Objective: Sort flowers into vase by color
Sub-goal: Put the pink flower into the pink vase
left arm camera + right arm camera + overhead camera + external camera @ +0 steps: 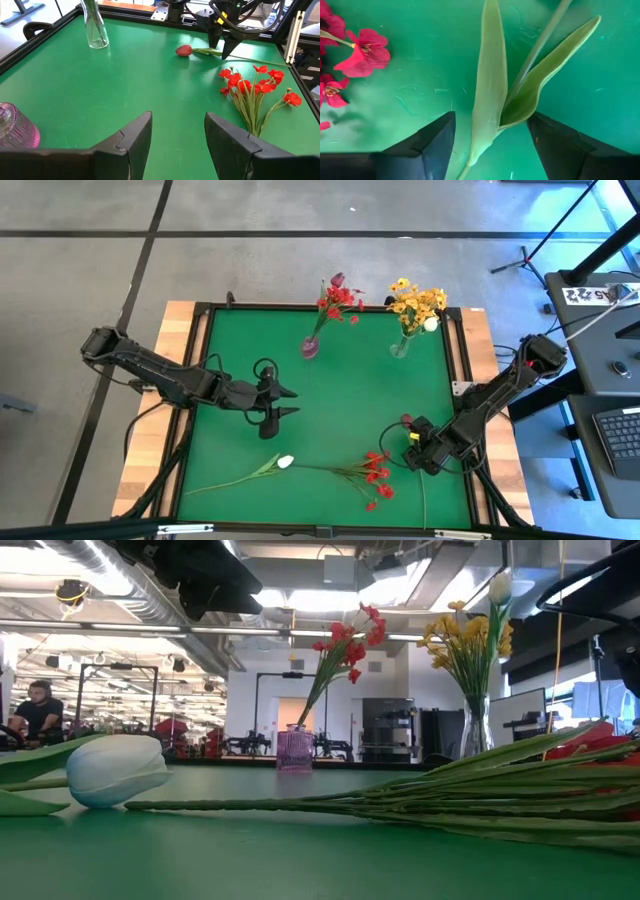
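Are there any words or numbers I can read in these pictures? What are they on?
No text here can be read for certain.
A white tag on the grey desk at the table's right, high view: dark characters, only partly readable, perhaps 5 22.
A keyboard on that desk: keys too small to read.
Pink vase, clear vase, flowers: no labels seen.

Light: bright and even, from ceiling strips (60, 605) in the room behind.
Shadows: soft and faint on the green mat (330, 400).
Glare: blown-out ceiling in the low view.
Focus: leaves (492, 90) between the right jaws sharp; white tulip (115, 770) slightly soft.
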Controlling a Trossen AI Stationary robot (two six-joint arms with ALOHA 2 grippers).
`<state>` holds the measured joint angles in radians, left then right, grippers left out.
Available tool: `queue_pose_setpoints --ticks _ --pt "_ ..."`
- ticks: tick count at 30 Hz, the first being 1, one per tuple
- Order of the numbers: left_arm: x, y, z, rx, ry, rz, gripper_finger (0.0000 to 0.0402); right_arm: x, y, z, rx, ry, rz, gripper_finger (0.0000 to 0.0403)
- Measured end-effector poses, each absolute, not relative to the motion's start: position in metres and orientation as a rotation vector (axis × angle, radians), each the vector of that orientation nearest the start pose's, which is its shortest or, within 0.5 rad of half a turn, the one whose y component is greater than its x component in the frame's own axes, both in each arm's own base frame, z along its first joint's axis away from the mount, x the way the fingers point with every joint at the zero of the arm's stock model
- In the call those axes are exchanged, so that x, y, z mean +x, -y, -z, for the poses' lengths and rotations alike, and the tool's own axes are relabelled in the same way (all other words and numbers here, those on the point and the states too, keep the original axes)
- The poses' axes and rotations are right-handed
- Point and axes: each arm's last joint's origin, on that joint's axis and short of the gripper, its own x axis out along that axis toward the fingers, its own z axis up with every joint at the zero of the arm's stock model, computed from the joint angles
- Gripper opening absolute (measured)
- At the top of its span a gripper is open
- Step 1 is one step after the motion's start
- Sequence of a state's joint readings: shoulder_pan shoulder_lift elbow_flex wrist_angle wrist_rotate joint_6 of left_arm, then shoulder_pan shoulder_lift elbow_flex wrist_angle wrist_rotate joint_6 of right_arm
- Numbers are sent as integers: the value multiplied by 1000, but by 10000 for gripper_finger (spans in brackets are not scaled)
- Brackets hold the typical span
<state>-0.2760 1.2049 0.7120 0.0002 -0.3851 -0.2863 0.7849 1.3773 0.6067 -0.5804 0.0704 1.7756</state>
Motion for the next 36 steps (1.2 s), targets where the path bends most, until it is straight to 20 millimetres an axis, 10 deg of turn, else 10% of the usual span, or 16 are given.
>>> queue_pose_setpoints --ticks 18,36 --pt "246 59 -242 -121 -446 -172 176 144 -141 -139 869 -1321 656 68" --pt "247 58 -244 -121 -424 -195 176 144 -140 -142 868 -1292 642 18"
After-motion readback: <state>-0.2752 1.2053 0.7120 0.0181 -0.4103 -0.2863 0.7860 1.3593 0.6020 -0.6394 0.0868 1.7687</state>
